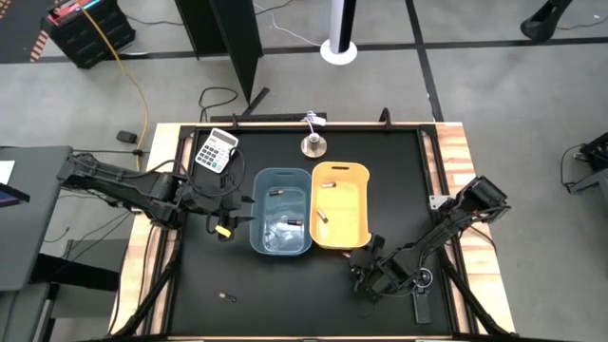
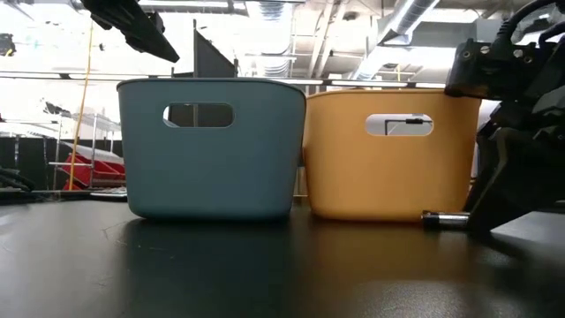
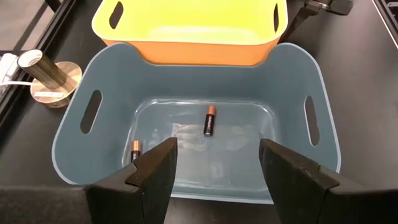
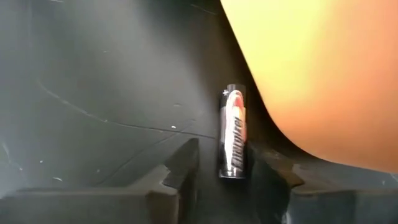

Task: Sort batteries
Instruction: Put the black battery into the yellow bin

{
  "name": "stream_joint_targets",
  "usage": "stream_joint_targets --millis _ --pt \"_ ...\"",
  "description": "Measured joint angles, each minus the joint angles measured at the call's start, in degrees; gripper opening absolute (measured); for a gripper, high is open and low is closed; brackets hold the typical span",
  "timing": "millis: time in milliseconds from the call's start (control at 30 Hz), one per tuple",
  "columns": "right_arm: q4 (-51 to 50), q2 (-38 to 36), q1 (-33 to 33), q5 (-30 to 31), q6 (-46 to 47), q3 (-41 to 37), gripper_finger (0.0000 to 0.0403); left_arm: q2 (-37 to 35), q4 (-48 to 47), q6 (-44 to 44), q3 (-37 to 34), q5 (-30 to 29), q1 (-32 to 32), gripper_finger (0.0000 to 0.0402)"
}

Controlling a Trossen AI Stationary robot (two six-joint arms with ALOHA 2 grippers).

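A blue bin (image 1: 282,211) and a yellow bin (image 1: 340,202) stand side by side mid-table. Two dark batteries with copper ends (image 3: 209,120) (image 3: 135,149) lie on the blue bin's floor, and two more (image 1: 320,217) lie in the yellow bin. My left gripper (image 3: 217,149) hovers open at the blue bin's left rim. My right gripper (image 4: 227,152) is low at the yellow bin's near side, open. Its fingers stand on either side of a dark battery (image 4: 234,130) lying on the table against the bin's wall (image 2: 444,219). Another battery (image 1: 228,297) lies loose near the table's near-left.
A calculator (image 1: 216,150) lies at the far left of the table. A small round stand (image 1: 313,144) sits behind the bins. A black flat object (image 1: 423,306) lies near the right arm. Wooden rails edge the black mat on both sides.
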Motion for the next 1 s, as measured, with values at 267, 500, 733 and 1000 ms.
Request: stream_joint_targets --millis 267,500,733,1000 --pt "2.6 0.0 0.0 -2.5 -1.5 0.0 0.0083 0.0 0.0 -0.1 -0.5 0.0 0.0 0.0224" --pt "3.0 0.0 0.9 -2.7 -1.5 0.0 0.0051 0.0 -0.8 -1.6 -1.5 0.0 -1.2 0.0224" --pt "4.7 0.0 2.8 -3.0 -1.7 0.0 0.0048 0.0 -0.9 -2.1 -1.5 0.0 -2.8 0.0224" --pt "4.4 0.0 5.9 -5.0 -7.3 4.3 0.0048 0.0 -0.8 -2.1 -1.5 0.0 -2.9 0.0224"
